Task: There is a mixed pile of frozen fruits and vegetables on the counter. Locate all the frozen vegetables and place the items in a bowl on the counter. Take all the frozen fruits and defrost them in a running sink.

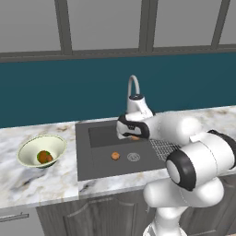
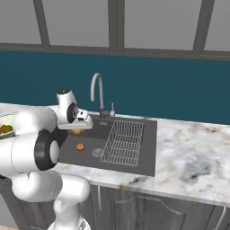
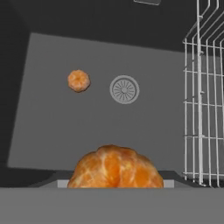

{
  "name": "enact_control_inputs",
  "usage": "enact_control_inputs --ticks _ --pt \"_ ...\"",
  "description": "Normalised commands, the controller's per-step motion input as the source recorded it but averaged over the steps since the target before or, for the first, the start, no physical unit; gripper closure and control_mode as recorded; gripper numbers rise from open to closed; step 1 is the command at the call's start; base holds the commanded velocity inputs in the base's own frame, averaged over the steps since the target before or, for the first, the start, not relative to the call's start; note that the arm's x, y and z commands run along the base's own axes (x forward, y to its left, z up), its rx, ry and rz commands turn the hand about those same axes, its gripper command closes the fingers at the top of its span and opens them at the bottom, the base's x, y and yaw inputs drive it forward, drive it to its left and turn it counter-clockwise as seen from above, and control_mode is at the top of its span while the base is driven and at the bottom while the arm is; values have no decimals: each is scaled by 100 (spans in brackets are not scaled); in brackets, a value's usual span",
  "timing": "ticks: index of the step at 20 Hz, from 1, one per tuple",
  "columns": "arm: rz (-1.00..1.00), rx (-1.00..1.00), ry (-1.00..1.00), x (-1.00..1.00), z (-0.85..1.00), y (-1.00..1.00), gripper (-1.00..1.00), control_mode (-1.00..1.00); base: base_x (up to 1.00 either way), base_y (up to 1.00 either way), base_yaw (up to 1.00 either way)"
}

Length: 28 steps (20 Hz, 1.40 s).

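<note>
Orange, segmented and peeled-looking, this fruit (image 3: 116,168) sits clamped in my claw (image 1: 134,137) over the dark sink (image 1: 99,159); a second orange piece (image 3: 78,80) lies on the basin floor beside the drain (image 3: 124,89).

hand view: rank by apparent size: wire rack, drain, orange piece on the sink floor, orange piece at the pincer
1. wire rack
2. orange piece at the pincer, though its nearness to the camera inflates it
3. drain
4. orange piece on the sink floor, only slightly smaller than the drain

I count two orange fruits (image 3: 78,81), one bowl (image 1: 41,150) carrying two small pieces (image 1: 44,157), one sink (image 1: 99,161), one faucet (image 2: 97,92), one wire rack (image 2: 123,141).
</note>
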Motion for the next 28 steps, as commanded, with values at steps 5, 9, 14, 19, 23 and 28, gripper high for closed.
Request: enact_control_inputs --ticks 5,9,14,19,23,28 --pt "0 0 1 16 -20 24 100 -100 0 0 0" --pt "0 0 0 13 -21 20 100 -100 0 0 0" --pt "0 0 0 14 -19 17 100 -100 0 0 0" --pt "0 0 0 15 -18 9 100 -100 0 0 0" --pt "0 0 0 15 -17 1 100 -100 0 0 0" --pt "0 0 0 13 -23 2 100 -100 0 0 0"
